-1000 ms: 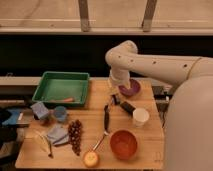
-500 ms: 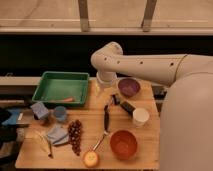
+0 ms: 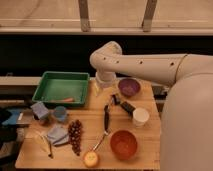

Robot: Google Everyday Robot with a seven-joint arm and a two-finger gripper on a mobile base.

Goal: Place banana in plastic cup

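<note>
The banana (image 3: pixel 45 145) is slender and pale yellow and lies flat at the front left of the wooden table (image 3: pixel 145 155), left of the grape bunch (image 3: pixel 75 135). The small light-blue plastic cup (image 3: pixel 60 113) stands upright behind it, next to a boxy blue-grey block (image 3: pixel 40 110). My gripper (image 3: pixel 101 88) hangs over the back middle of the table, between the green tray (image 3: pixel 57 77) and the purple bowl (image 3: pixel 129 86). It is well apart from the banana and the cup, and I see nothing in it.
A blue cloth (image 3: pixel 57 134) lies between banana and grapes. A round yellow-orange fruit (image 3: pixel 91 159) and an orange bowl (image 3: pixel 123 144) sit at the front. A white cup (image 3: pixel 140 116), a dark utensil (image 3: pixel 106 119) and a small dark object (image 3: pixel 127 106) lie mid-table. The tray holds a small orange item (image 3: pixel 67 99).
My arm has swung left along the back of the table, from over the purple bowl toward the green tray's right edge. The objects on the table have not moved.
</note>
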